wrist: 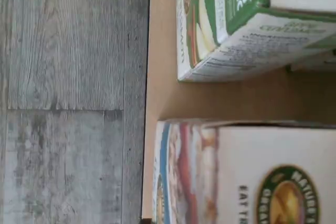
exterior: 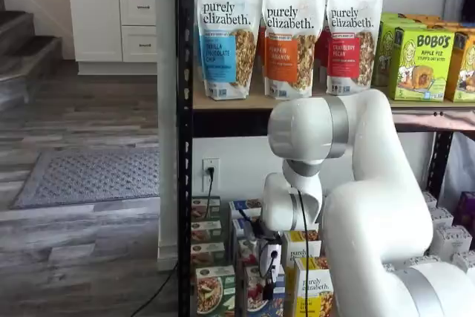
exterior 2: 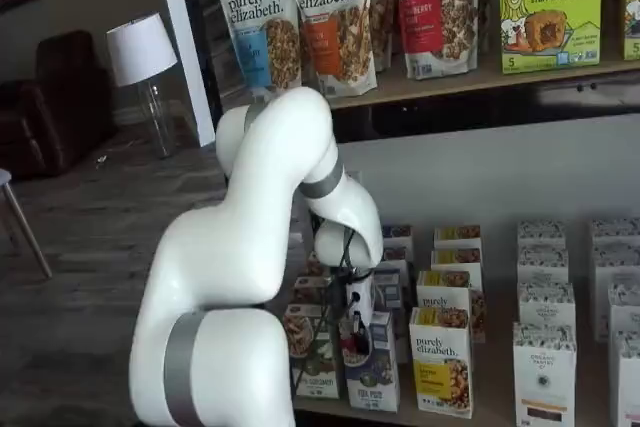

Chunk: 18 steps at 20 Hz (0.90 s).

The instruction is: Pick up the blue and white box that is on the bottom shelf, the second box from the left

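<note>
A: Where's my gripper (exterior 2: 356, 332)?

B: Down at the front of the bottom shelf (exterior 2: 490, 409), right at the top of the blue and white box (exterior 2: 370, 372). In a shelf view the white body and black fingers (exterior: 272, 281) hang over that same carton.

A: Has it gripped the box? I can't tell from here; the fingers are too small and side-on.

B: Same for me. I can't say whether they stand apart or are closed on it.

A: And the box itself?

B: Upright in the front row, just beside the green-and-white carton (exterior 2: 312, 357) on one side and the yellow-and-white carton (exterior 2: 441, 362) on the other.

A: My wrist view shows the white top of the box (wrist: 262, 177), the green-and-white carton across a gap, tan shelf board between, grey plank floor (wrist: 68, 98) beyond the edge.
</note>
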Available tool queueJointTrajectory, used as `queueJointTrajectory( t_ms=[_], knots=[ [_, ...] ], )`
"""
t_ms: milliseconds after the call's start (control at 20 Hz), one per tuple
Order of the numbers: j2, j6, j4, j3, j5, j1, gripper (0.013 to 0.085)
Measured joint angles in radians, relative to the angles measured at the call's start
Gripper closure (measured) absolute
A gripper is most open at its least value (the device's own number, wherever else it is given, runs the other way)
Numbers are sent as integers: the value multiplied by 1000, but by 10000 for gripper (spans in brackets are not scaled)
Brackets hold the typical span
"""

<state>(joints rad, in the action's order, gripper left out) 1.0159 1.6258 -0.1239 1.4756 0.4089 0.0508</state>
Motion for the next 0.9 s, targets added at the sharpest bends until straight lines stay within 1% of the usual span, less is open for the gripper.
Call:
queueJointTrajectory(
  t_ms=[50, 150, 200, 250, 350, 500, 600, 650, 700, 800, 850, 900],
  knots=[
    [0, 1, -1, 0, 0, 0, 210],
    [-1, -2, 2, 1, 2, 0, 290],
    [-1, -5, 5, 2, 3, 0, 290],
    [-1, -7, 7, 2, 4, 0, 330],
    [-1, -10, 10, 3, 6, 0, 330],
    [-1, -25, 28, 2, 1, 0, 330],
    [-1, -17, 19, 0, -1, 0, 330],
    [-2, -14, 16, 0, -1, 0, 370],
    [-3, -12, 14, 0, 1, -1, 370],
    [-4, -11, 14, 1, 7, -1, 450],
    [-5, -10, 13, 0, 9, -2, 450],
    [-6, -8, 11, 0, 10, -2, 490]
  ],
)
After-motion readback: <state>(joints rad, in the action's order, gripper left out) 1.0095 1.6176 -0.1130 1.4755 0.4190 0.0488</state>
